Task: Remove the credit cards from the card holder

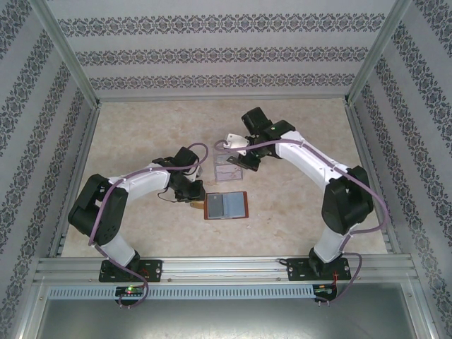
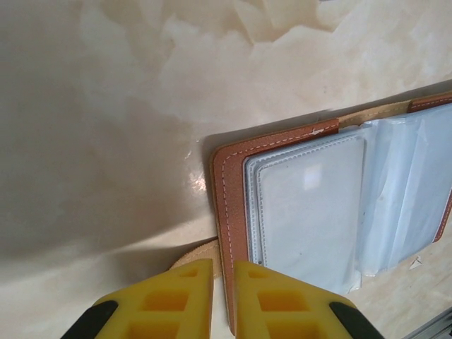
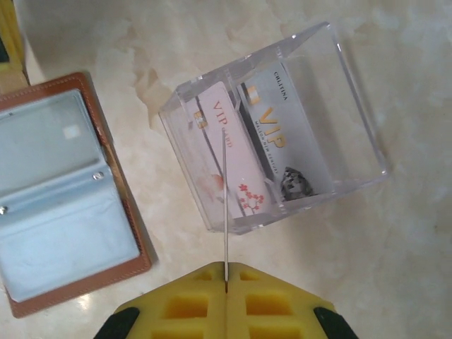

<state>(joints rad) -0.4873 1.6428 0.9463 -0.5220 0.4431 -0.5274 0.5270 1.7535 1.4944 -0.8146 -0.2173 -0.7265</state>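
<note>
Right pincer (image 3: 226, 274) is clenched on a card (image 3: 226, 212). I see the card edge-on, upright, above the clear stand (image 3: 346, 99), and I can't tell its colour from this angle. Two cards sit in the stand, both marked VIP: a pink card (image 3: 244, 191) on the left and a grey card (image 3: 282, 141) on the right. The held card crosses over the pink one at an angle in my view; I can't tell if it touches anything.

Left pincer (image 2: 224, 275) is part open at the holder (image 2: 229, 191), with the leather edge running into the slit between the fingers near a corner. The holder lies open and flat on the worktop (image 3: 395, 268), pale sleeves up. It is near the stand on the side towards the arm bases, not touching it.
</note>
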